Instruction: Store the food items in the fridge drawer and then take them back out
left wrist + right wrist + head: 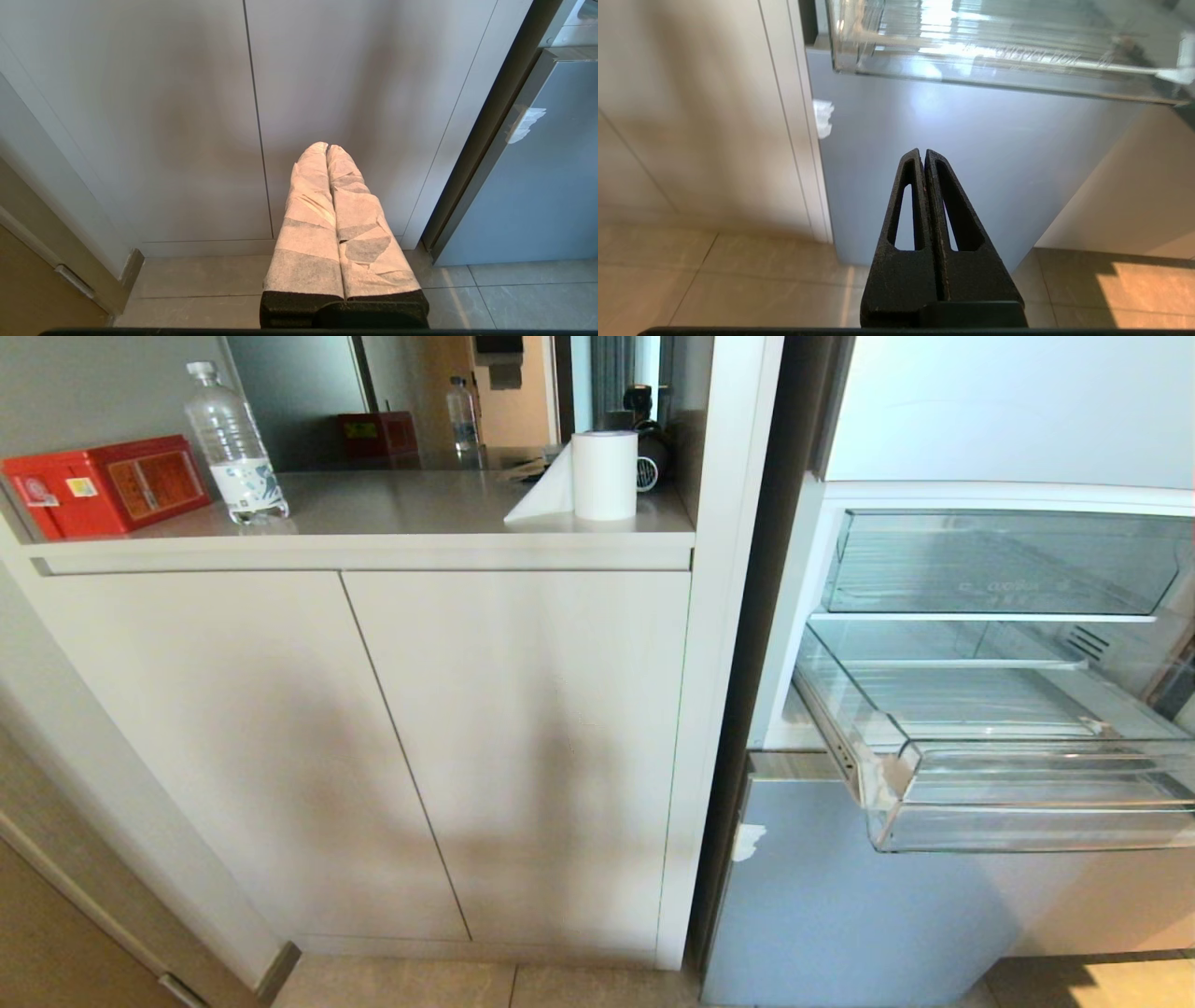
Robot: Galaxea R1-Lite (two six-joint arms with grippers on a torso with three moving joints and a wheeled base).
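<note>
Fridge drawer (1027,803) pulled out, empty, long axis running across the fridge front; no red fruit in any view. Right gripper (923,156) pinched closed, holding nothing, below the drawer's front lip, nearer arm. Left gripper (327,149) closed, empty, facing cabinet doors (187,116).

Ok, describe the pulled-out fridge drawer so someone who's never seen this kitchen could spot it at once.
Find the open fridge to the right of the pale cabinet. Two clear plastic containers sit inside, one above the other. The drawer is the lower one, pulled out past the fridge front, with a ribbed floor and thick front lip; the bin above stays pushed in.
</note>
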